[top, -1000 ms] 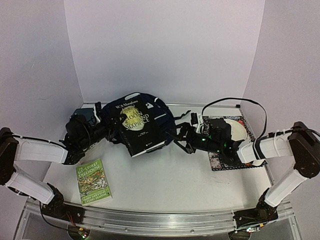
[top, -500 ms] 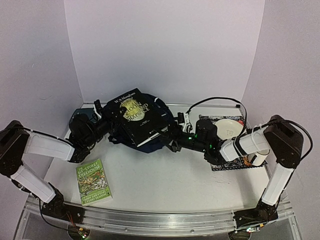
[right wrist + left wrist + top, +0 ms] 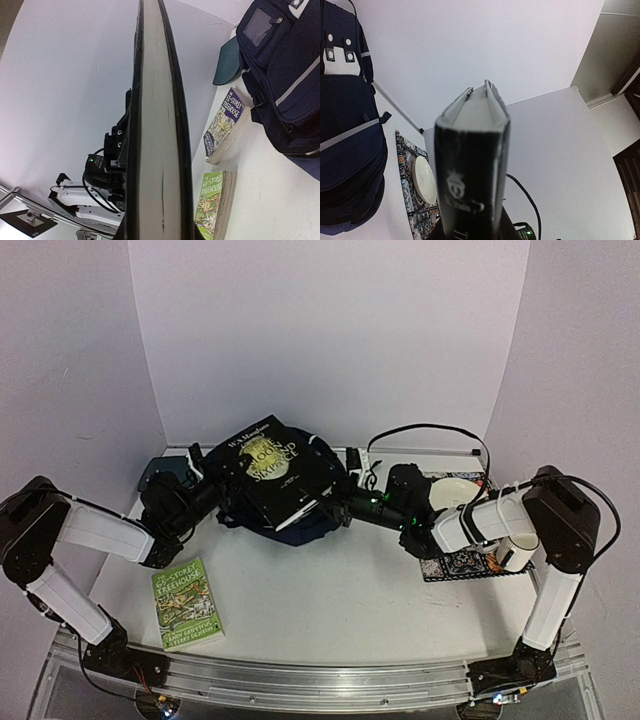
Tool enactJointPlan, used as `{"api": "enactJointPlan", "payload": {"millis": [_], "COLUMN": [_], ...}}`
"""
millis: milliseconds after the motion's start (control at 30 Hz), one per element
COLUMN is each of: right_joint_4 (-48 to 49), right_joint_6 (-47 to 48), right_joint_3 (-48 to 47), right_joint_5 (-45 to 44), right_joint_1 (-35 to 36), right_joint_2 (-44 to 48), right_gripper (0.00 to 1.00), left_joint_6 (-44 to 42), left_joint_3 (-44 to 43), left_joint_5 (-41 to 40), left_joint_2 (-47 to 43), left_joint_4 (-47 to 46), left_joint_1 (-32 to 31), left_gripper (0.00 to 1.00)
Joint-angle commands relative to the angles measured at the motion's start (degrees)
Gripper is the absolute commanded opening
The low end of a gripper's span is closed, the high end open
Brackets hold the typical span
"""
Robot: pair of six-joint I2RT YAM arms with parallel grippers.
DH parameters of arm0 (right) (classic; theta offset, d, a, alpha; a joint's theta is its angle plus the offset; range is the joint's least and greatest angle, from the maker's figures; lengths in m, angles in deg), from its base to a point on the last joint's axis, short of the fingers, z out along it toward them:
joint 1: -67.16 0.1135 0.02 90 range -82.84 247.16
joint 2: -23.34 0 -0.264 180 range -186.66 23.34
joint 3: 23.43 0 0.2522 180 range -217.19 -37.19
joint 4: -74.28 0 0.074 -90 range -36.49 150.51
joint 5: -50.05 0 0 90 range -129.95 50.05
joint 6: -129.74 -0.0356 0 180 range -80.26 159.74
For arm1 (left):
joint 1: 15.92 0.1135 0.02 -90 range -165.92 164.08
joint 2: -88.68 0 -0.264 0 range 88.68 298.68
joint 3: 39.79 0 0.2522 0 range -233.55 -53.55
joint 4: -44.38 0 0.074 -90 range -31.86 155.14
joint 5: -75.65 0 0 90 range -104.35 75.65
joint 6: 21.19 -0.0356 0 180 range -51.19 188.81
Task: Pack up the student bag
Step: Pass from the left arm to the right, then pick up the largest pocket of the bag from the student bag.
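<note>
Moved since a second ago: the black book (image 3: 272,472) has travelled toward the back wall and now sits more squarely over the student bag (image 3: 300,528). The right arm has stretched leftward but still lies across the patterned mat (image 3: 465,562), partly covering the white plate (image 3: 455,490). The left arm has reached further in.

Item 1, black book. Carried between both arms, clear of the bench (image 3: 350,590). Left claw (image 3: 216,493) pinches its spine side, right claw (image 3: 338,508) its page-edge corner. Each wrist view shows the book filling the gap between the jaws. I hold it at two ends, I judge, so the heavy volume does not swing while I line it up with the bag's mouth.

Item 2, student bag. Back centre of the bench, under the book. Its opening is hidden from me by the cover.

Item 3, green book (image 3: 186,604). Flat on the near left of the bench, not yet packed. A purple book (image 3: 224,125) shows beside it in the right wrist view only.

Item 4, teal pad (image 3: 158,470). Back left, beside the bag.
</note>
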Motion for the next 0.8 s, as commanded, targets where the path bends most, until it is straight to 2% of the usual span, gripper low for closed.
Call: {"api": "enactJointPlan", "payload": {"millis": [0, 67, 167, 267, 400, 533, 633, 767], "right_joint_4": [16.0, 16.1, 16.0, 15.9, 13.3, 11.1, 9.1, 6.2], "right_joint_6": [2.2, 1.9, 1.5, 1.3, 1.4, 0.3, 0.0, 0.1], "right_joint_3": [-1.0, -0.5, 0.9, 3.3, 6.9, 11.2, 13.5, 15.7], "right_joint_5": [1.3, 1.5, 1.6, 1.2, 0.8, 0.4, 0.0, 0.2], "right_joint_1": [-0.7, -1.5, -3.3, -5.6, -9.9, -14.9, -17.5, -20.3], "right_joint_2": [1.4, 1.9, 3.4, 5.9, 10.4, 14.4, 16.9, 19.6], "right_gripper": [0.06, 0.00, 0.00, 0.00, 0.00, 0.00, 0.00, 0.00], "left_joint_6": [-4.9, -8.2, -14.1, -21.9, -36.9, -47.8, -55.5, -64.2], "left_joint_3": [0.9, 1.4, 1.4, -1.3, -7.0, -10.6, -14.5, -23.1], "left_joint_5": [-1.2, -0.9, 0.8, 2.9, 5.3, 6.0, 7.1, 4.4], "left_joint_2": [0.3, 0.7, 1.1, 0.8, 0.0, -0.9, 0.2, 4.2], "left_joint_4": [-8.6, -8.5, -5.4, 4.8, 23.0, 33.6, 43.2, 57.4], "left_joint_1": [0.1, 0.2, 0.7, 1.1, 1.1, 1.1, 1.1, 0.1], "left_gripper": [0.22, 0.35, 0.50, 0.61, 0.68, 0.72, 0.73, 0.73]}}
